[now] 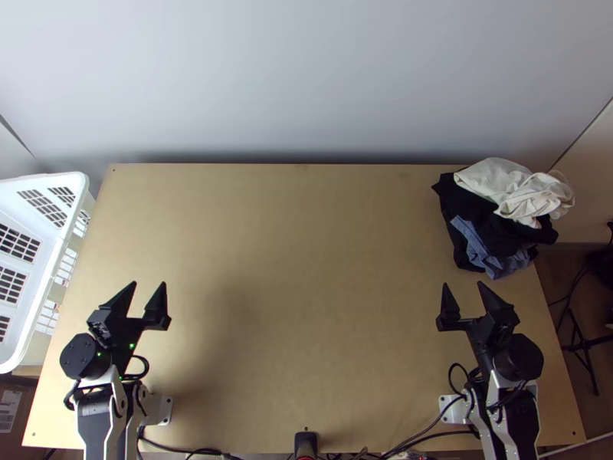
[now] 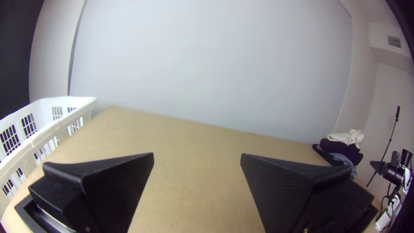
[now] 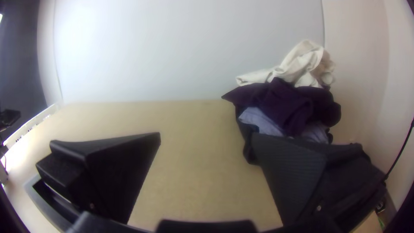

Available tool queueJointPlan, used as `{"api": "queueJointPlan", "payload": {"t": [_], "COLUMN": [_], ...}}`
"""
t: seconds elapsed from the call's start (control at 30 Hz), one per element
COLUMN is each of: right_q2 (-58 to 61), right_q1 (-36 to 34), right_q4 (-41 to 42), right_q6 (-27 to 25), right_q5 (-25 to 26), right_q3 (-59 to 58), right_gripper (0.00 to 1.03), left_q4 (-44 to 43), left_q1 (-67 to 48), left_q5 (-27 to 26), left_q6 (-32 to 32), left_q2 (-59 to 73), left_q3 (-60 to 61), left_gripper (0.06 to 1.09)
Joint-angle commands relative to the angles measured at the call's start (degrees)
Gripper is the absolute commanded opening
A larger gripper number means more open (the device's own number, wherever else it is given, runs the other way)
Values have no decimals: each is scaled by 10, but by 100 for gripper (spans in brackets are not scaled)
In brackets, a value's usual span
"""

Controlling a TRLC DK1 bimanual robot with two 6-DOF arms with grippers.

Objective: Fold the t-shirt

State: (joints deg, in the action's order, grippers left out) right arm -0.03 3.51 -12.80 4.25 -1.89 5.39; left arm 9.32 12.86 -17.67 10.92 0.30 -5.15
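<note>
Bunched clothes lie piled at the table's far right corner: a cream cloth (image 1: 509,188) on top, dark cloth (image 1: 490,222) below it and a blue-grey cloth (image 1: 490,253) at the near side. Which piece is the t-shirt I cannot tell. My left gripper (image 1: 148,297) stands open at the table's near left, far from the pile; the left wrist view shows the left gripper (image 2: 197,157) with bare table between its fingers. On the near right, just short of the pile, is my right gripper (image 1: 463,290), also open and holding nothing; in the right wrist view the right gripper (image 3: 206,136) has its fingers wide apart.
A white plastic basket (image 1: 57,253) stands along the table's left edge. The wooden table (image 1: 306,268) stretches bare between the two arms. A small black device (image 1: 306,443) and cables lie at the near edge. A pale wall (image 1: 306,84) rises behind the far edge.
</note>
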Motion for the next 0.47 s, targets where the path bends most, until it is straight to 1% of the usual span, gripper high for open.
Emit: {"api": "queueJointPlan", "payload": {"t": [0.0, 0.43], "right_q2": [-1, -1], "right_q1": [-1, -1], "right_q4": [-2, -2], "right_q6": [0, 0], "right_q5": [1, 1], "right_q3": [0, 0], "right_gripper": [98, 98], "left_q4": [6, 6], "left_q1": [1, 1], "left_q5": [41, 45], "left_q6": [-4, -4], "left_q2": [-3, -3], "left_q3": [8, 8], "left_gripper": [104, 104]}}
